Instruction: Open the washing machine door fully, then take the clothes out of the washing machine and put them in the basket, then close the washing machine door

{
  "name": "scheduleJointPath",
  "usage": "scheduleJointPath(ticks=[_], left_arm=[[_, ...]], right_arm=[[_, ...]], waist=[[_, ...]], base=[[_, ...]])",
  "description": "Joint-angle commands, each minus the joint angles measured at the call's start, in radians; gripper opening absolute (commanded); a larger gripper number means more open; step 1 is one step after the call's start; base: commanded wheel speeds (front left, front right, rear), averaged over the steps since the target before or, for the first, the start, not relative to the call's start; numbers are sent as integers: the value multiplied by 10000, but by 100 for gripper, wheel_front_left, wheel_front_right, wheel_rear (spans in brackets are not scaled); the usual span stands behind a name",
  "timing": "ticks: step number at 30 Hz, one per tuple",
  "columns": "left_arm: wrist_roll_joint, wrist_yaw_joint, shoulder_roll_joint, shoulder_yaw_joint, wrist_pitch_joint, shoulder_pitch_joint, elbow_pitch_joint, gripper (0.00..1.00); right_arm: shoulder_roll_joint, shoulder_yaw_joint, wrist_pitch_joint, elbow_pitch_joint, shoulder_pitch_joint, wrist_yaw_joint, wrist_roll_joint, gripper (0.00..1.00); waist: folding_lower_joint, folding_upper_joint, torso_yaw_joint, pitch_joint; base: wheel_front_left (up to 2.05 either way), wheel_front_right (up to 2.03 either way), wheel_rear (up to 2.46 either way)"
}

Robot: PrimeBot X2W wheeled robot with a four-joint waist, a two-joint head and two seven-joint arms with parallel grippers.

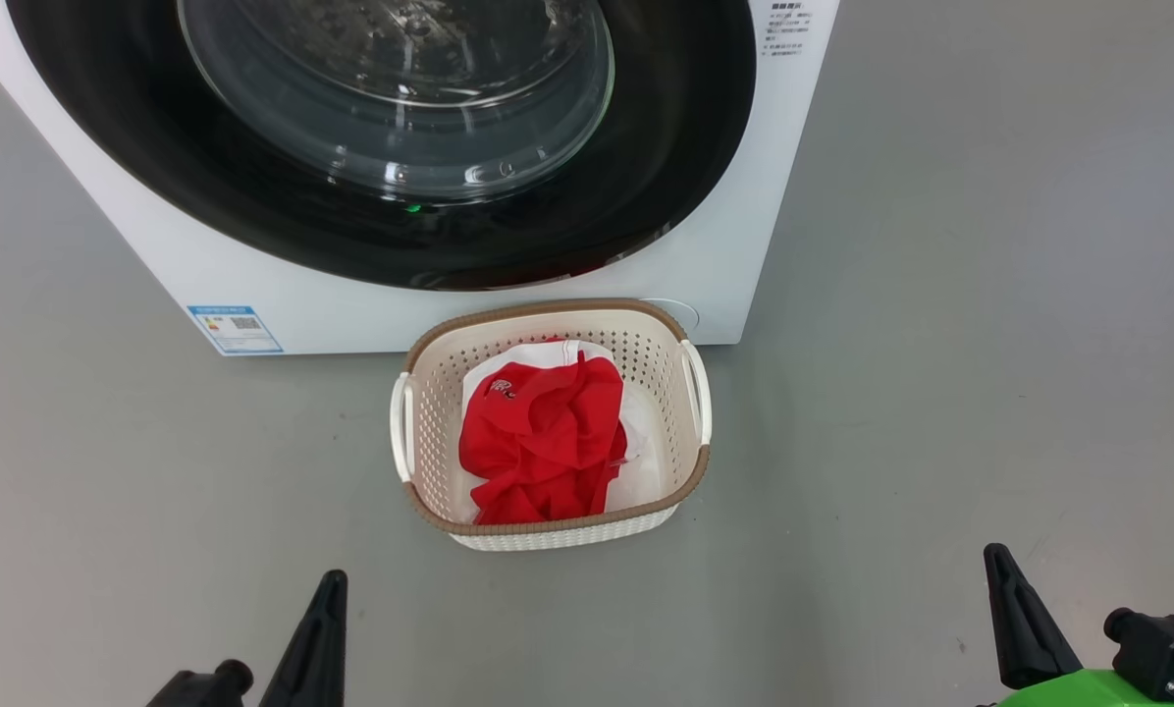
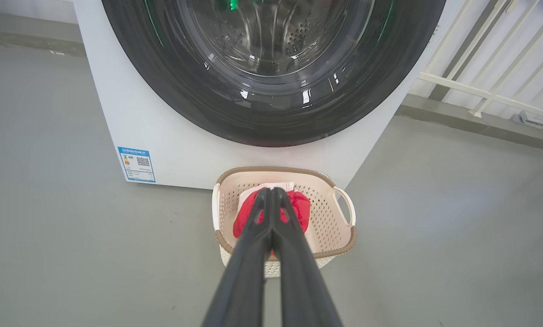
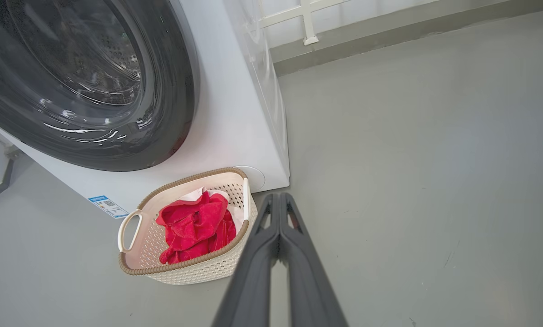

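Clothes (image 1: 543, 442) are judged soft and light, best pinched at a fold, while left gripper (image 2: 271, 191) and right gripper (image 3: 279, 197) are pressed together, empty.

Clothes (image 3: 194, 225) lie in the basket (image 3: 199, 272) before the washing machine (image 3: 226, 127).
The washing machine door (image 3: 174, 91) sits flush against the white front. The right gripper (image 3: 278, 196) hangs over grey floor (image 3: 412, 159) well to the right of the basket, fingers pressed together, holding nothing.
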Motion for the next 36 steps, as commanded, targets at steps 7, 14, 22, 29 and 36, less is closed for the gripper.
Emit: scheduleJointPath(ticks=[7, 14, 22, 29, 36], left_arm=[[-915, 6, 149, 37, 113, -31, -241, 0], [-1724, -2, 211, 46, 266, -124, -193, 0], [-2639, -13, 275, 68, 448, -208, -160, 0], [-3433, -19, 324, 96, 614, -275, -149, 0], [-4214, -23, 366, 136, 785, -330, -163, 0]], right_arm=[[-115, 12, 195, -255, -79, -1, 798, 0], [-137, 23, 378, -257, -208, -1, 1482, 0], [-156, 29, 594, -290, -323, -2, 2259, 0], [-170, 30, 785, -326, -418, -3, 2935, 0], [-181, 27, 979, -363, -512, -3, 3606, 0]], waist=[[9, 0, -14, -126], [0, 0, -26, -201], [0, 0, -41, -306], [0, 0, -53, -397], [0, 0, -66, -487]], base=[[0, 0, 0], [0, 0, 0], [0, 0, 0], [0, 0, 0], [0, 0, 0]])
